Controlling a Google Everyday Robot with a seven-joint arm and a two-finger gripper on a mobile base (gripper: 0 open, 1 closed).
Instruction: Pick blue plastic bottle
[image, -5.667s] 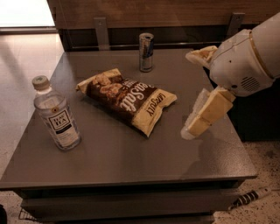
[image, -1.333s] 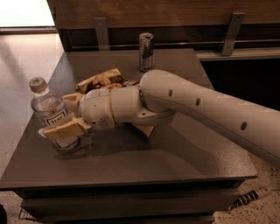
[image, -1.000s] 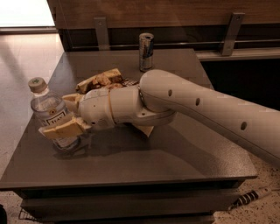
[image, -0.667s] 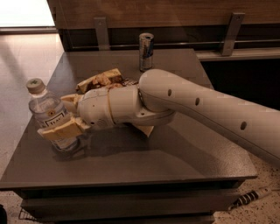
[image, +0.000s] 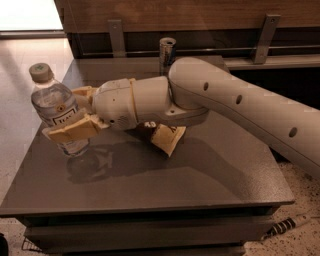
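The blue plastic bottle (image: 52, 102) is clear, with a pale cap and a white "TEA" label. It hangs tilted a little above the grey table (image: 150, 180) at the left side. My gripper (image: 75, 112) reaches in from the right and is shut on the bottle's middle; one tan finger (image: 70, 130) crosses its front, the other lies behind it. The bottle's shadow falls on the table below it.
A slim silver-blue can (image: 167, 50) stands at the table's back edge. A chip bag (image: 167, 137) lies mid-table, mostly hidden under my arm. A wooden bench with metal brackets (image: 264, 32) runs behind the table. A cable (image: 287, 225) lies on the floor at the right.
The bottle has left the table and risen up and slightly left in my shut gripper. The arm has lifted with it, covering more of the chip bag.
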